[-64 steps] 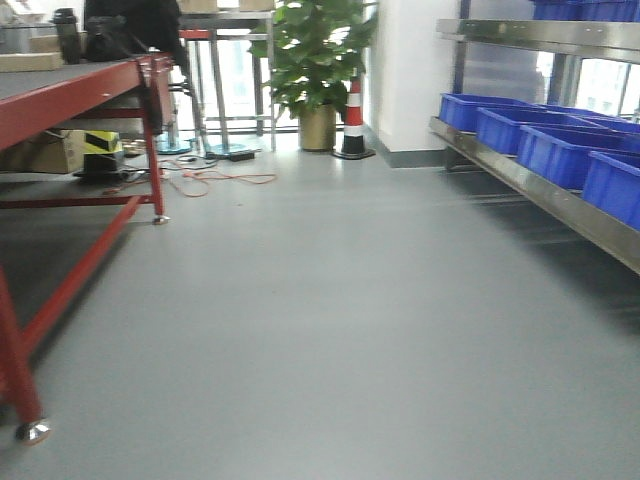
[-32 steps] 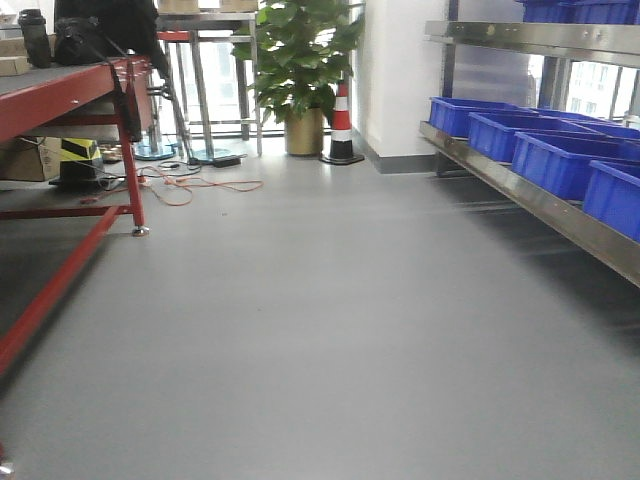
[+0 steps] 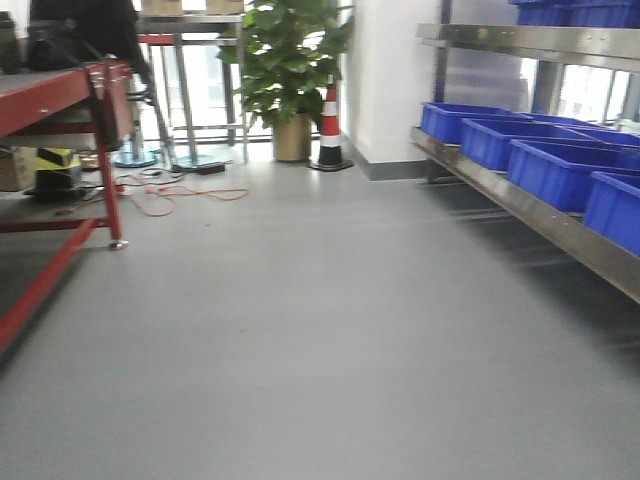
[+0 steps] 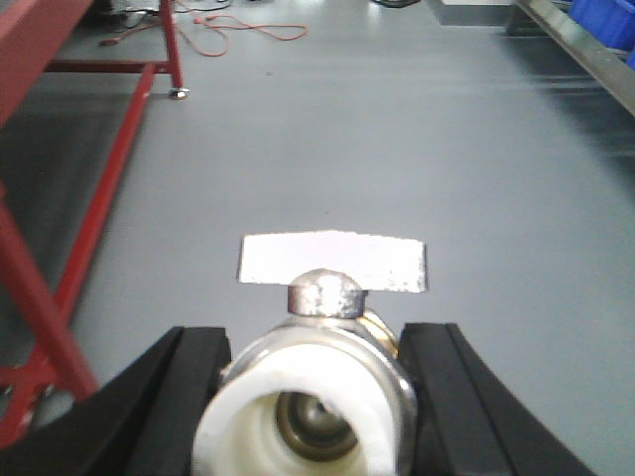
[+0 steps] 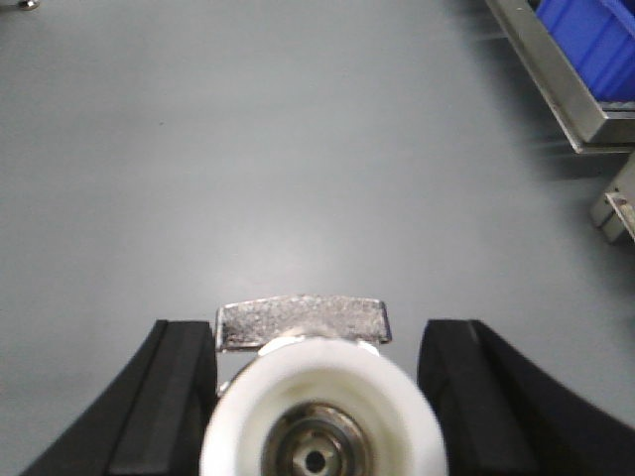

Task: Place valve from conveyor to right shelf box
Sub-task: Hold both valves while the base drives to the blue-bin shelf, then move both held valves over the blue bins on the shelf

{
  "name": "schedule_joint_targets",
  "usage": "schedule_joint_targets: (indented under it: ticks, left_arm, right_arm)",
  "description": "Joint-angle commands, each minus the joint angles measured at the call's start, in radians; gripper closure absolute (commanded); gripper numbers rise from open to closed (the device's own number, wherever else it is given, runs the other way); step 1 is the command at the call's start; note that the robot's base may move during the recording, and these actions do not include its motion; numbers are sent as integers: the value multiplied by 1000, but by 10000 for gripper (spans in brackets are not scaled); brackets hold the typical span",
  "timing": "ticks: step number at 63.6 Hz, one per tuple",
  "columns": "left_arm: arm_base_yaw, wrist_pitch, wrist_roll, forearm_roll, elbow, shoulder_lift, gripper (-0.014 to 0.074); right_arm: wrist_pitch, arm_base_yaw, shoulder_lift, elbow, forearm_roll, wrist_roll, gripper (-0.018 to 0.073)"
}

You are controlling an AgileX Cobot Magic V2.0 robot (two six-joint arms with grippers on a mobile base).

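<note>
My left gripper (image 4: 313, 337) is shut on a metal valve (image 4: 313, 407) with a white-taped threaded end and a flat silver handle; the black jaws press both its sides. My right gripper (image 5: 317, 332) is shut on a second valve (image 5: 317, 412) of the same kind. Both are held above grey floor. The conveyor (image 3: 45, 100), red-edged with red legs, stands at the left in the front view and shows in the left wrist view (image 4: 114, 183). The right shelf (image 3: 520, 205) holds a row of blue boxes (image 3: 560, 170). The grippers do not show in the front view.
A potted plant (image 3: 285, 75) and an orange-white cone (image 3: 329, 130) stand at the far wall. Orange cables (image 3: 170, 195) lie on the floor by the conveyor's end. An upper shelf (image 3: 530, 40) carries more blue boxes. The shelf's metal edge shows in the right wrist view (image 5: 556, 79).
The front view has swung to the right: the conveyor, plant and cone have slid left in the frame, and less of the conveyor shows.
</note>
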Motion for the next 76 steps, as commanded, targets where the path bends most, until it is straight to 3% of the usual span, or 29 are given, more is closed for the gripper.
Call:
schedule_joint_targets:
  ticks: [1, 76]
  left_arm:
    - [2, -49, -9, 7, -5, -7, 707]
    - [2, -49, -9, 7, -5, -7, 707]
  right_arm:
    - [-67, -2, -12, -10, -7, -3, 721]
    - [-67, -2, -12, -10, -7, -3, 721]
